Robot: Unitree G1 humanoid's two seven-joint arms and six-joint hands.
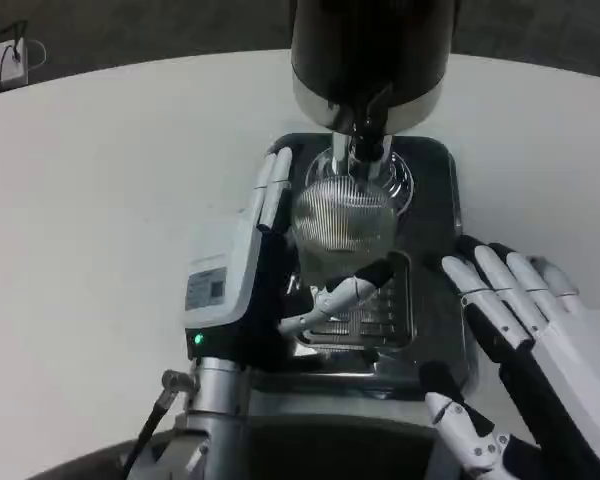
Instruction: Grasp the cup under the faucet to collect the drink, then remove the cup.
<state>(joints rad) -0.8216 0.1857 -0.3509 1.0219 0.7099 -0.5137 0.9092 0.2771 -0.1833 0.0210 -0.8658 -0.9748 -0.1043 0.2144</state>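
A clear ribbed cup (342, 212) stands on the drip tray (432, 178) directly below the silver faucet (365, 135) of the black dispenser (372, 45). My left hand (280, 250) grips the cup: its fingers (272, 188) wrap the cup's left side and its thumb (342, 296) lies across the near side. Whether any drink is in the cup is hard to tell. My right hand (520, 305) hovers at the tray's right edge, holding nothing, its fingers spread and pointing away from me.
The dispenser and its dark metal tray with a grille (375, 320) sit mid-table on the white tabletop (110, 180). A power strip (2, 62) lies at the far left edge. Bare tabletop stretches to the left and right of the tray.
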